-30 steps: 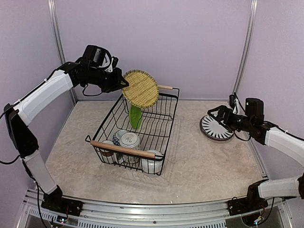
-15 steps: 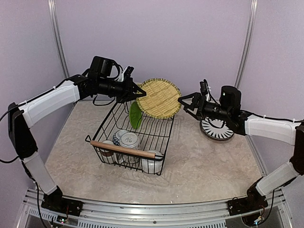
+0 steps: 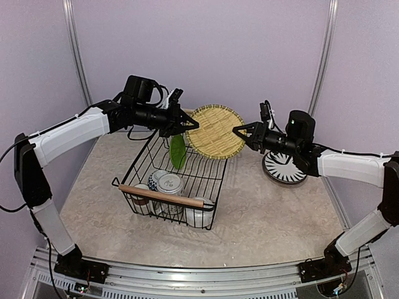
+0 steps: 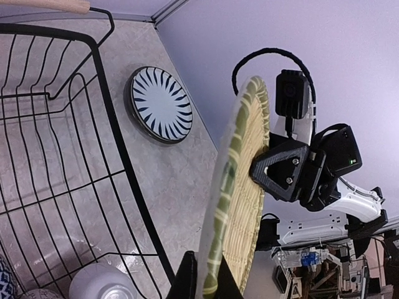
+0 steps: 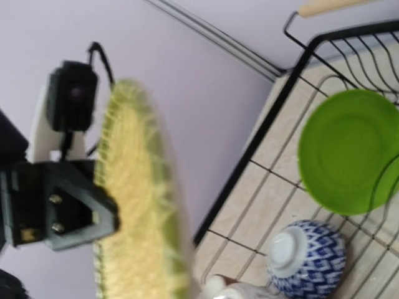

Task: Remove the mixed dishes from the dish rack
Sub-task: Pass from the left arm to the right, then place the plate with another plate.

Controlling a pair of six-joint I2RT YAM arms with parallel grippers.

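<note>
The woven plate [image 3: 216,131] is showing a rough, matt, straw-coloured weave with a green-banded rim. The dish rack [image 3: 212,163] is looking like thin black coated wire, with a pale bare-wood handle [image 3: 161,195] at its near end. The striped plate [image 3: 283,168], lime green plate [image 3: 178,151] and blue-and-white bowl [image 5: 308,258] are shining smooth and glossy, while the table [image 3: 274,218] is looking matt and stone-mottled.

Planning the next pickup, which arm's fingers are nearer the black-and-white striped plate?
Right. The right fingers are left of the striped plate; the left fingers are farther, across the woven bamboo tray.
</note>
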